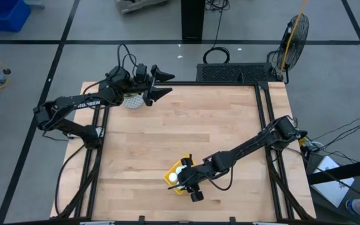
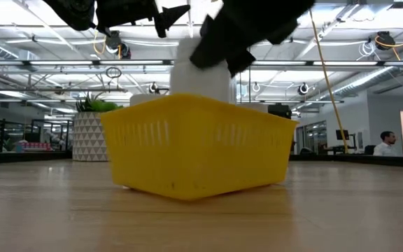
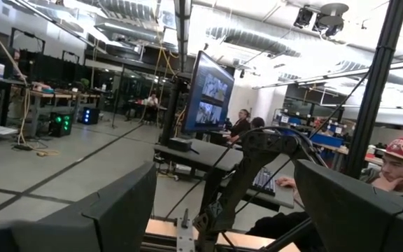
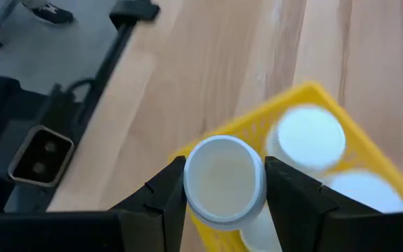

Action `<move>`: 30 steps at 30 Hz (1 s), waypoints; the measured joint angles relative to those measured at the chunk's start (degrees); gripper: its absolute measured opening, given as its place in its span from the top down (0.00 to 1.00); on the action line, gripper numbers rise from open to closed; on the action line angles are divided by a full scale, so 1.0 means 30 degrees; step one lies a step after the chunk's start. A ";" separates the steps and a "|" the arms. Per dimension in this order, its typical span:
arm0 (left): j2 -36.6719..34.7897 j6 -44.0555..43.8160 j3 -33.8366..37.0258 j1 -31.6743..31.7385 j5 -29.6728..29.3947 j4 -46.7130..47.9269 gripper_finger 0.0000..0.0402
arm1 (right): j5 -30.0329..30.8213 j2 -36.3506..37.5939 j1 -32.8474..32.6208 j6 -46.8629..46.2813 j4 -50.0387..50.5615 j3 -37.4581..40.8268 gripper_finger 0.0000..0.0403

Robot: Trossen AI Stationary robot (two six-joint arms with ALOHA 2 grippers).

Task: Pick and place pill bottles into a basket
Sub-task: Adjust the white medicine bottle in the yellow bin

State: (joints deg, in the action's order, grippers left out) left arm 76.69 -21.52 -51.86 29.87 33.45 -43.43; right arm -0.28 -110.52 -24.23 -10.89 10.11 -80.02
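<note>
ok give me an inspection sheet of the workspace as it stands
surface: pale wooden tabletop, dark frame
job's things: small yellow plastic basket at the near edge; white-capped pill bottles inside
clutter: white speckled plant pot at the far left
grippers: right gripper shut on a white pill bottle over the basket; left gripper open, raised by the pot
cables: black cables along the left side
surroundings: standing fan; people at desks
</note>
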 joint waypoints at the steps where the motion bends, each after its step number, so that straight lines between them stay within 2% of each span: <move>1: 0.0000 0.0007 0.0000 0.0000 0.0007 0.0004 0.14 | -0.0018 -0.0011 0.0000 -0.0166 0.0007 0.0154 0.63; 12: 0.0000 0.0022 0.0000 0.0000 0.0007 -0.0004 0.14 | -0.1045 -0.0022 0.0007 -0.1228 -0.0917 0.0907 0.63; 19: 0.0000 0.0124 0.0000 0.0000 0.0007 -0.0004 0.15 | -0.2465 -0.0022 0.0007 -0.1605 -0.0867 0.0907 0.63; 30: 0.0000 0.0117 0.0000 0.0015 0.0000 -0.0011 0.14 | -0.3007 -0.0022 -0.0073 -0.1647 -0.0860 0.0907 0.63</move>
State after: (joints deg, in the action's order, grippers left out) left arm 76.69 -21.17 -51.86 29.91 33.45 -43.46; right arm -9.30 -110.59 -24.45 -15.84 7.53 -77.30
